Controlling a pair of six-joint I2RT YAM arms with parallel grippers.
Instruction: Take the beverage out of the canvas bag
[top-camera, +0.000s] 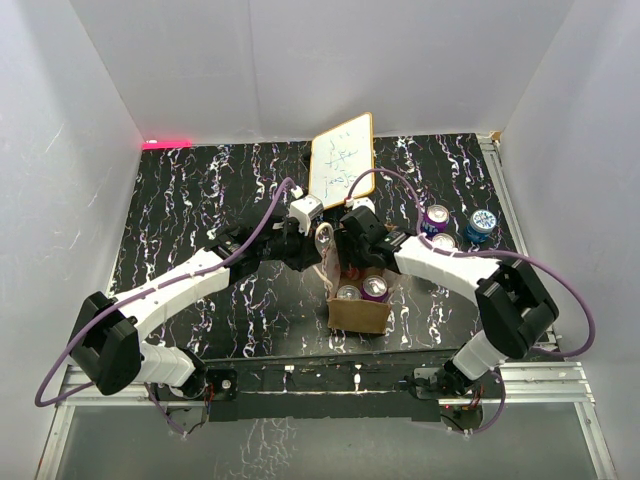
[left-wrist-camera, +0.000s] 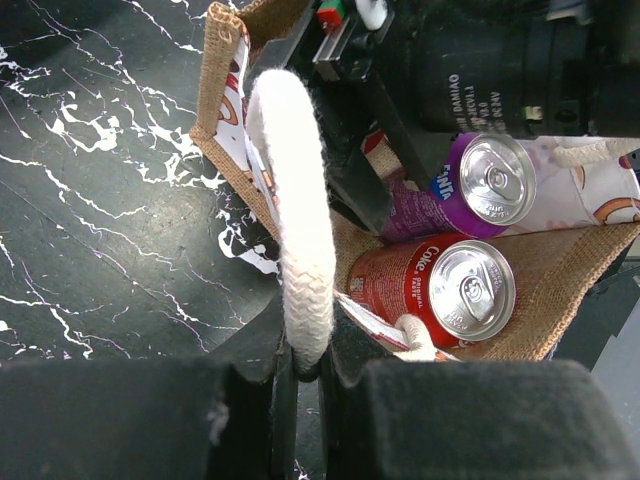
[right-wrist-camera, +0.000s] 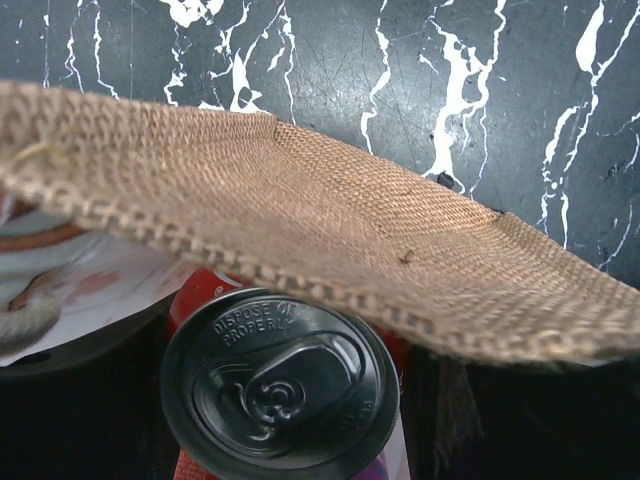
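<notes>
The canvas bag (top-camera: 358, 316) stands close to the near edge of the black marbled surface (top-camera: 200, 200), a little right of its middle, with a purple can (left-wrist-camera: 490, 180) and a red can (left-wrist-camera: 465, 290) upright and touching inside it. The left gripper (left-wrist-camera: 305, 375) has its fingers pressed together on one whitish rope handle (left-wrist-camera: 295, 200), holding that side of the bag up. The right gripper (top-camera: 360, 250) reaches into the mouth, one dark finger going down beside the purple can; its fingers are clamped on a can. The main risk is the woven rim, which in the right wrist view sags across the can top: a straight lift could snag it and drag the whole bag up. The rope could also slide out of the pinch, or the red can could tip.
</notes>
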